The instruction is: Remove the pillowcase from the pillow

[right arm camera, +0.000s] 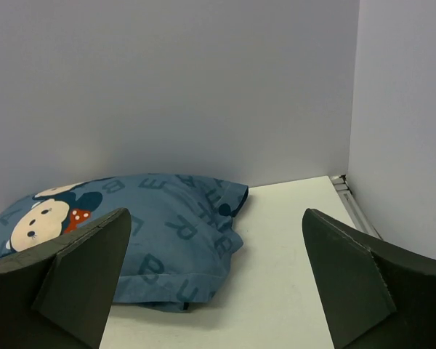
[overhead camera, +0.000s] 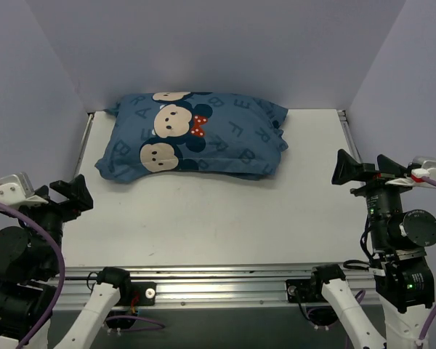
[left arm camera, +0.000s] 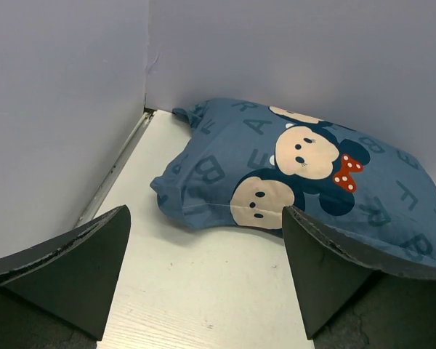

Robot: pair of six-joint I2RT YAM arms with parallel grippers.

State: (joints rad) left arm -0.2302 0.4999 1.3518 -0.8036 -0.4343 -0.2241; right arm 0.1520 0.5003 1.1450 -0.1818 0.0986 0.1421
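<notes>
The blue pillowcase [overhead camera: 192, 134], printed with letters and mouse faces with a red dotted bow, lies plump at the back of the white table, covering the pillow, which is hidden inside. It also shows in the left wrist view [left arm camera: 312, 174] and the right wrist view [right arm camera: 152, 233]. Its open hemmed end lies at the right side. My left gripper [overhead camera: 76, 195] is open and empty at the near left, well short of the pillowcase. My right gripper [overhead camera: 349, 169] is open and empty at the right edge, apart from it.
Grey walls close in the table [overhead camera: 225, 218] at the back and both sides. A metal rail [overhead camera: 218, 280] runs along the near edge by the arm bases. Metal strips line the left and right table edges.
</notes>
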